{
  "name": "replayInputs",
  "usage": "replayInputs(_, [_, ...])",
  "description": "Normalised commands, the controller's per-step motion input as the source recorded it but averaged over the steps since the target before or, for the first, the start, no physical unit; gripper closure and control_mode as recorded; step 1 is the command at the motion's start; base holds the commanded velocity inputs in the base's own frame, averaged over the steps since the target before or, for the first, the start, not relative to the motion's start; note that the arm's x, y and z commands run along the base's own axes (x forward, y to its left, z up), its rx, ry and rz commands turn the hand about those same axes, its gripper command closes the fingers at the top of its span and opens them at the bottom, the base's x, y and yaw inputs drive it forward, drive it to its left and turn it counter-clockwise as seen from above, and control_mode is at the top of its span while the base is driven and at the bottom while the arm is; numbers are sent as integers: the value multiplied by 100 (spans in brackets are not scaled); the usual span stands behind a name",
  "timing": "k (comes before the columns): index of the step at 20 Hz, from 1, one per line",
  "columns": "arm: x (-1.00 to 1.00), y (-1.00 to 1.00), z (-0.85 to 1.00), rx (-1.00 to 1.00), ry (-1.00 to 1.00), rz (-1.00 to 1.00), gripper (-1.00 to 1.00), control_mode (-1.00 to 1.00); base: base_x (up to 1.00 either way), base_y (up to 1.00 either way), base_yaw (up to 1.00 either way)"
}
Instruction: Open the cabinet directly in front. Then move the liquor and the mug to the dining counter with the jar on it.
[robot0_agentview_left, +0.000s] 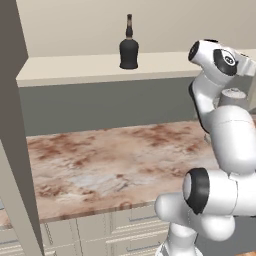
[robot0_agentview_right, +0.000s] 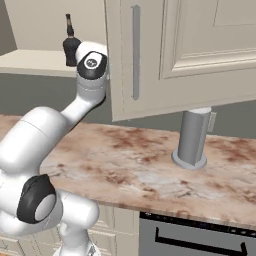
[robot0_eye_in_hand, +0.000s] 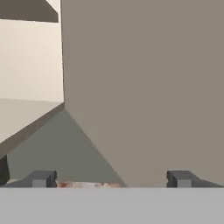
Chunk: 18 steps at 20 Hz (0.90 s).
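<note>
Marble table (robot0_agentview_left: 100, 160) lay under the open cabinet (robot0_agentview_right: 150, 60).
Liquor (robot0_agentview_left: 129, 47) stood on its shelf; claw (robot0_eye_in_hand: 111, 179) spread, holding nothing.

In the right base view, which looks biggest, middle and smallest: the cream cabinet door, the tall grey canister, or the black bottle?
1. Cream raised-panel cabinet door, swung open, by far the largest.
2. Tall grey domed canister on the marble counter.
3. Near-black squat bottle, smallest; it stands farther back, so distance shrinks it.
</note>
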Motion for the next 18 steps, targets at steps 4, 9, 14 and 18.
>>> replayInputs(4, [-41,-100,0,13,-22,-8,-100,-100,0,0,0])
replayInputs(9, [-35,-100,0,19,-23,-5,-100,-100,0,0,0])
replayInputs(14, [-19,-100,-10,11,-16,-1,-100,-100,0,0,0])
replayInputs(18, [-21,-100,-8,7,-23,0,-100,-100,0,0,0])
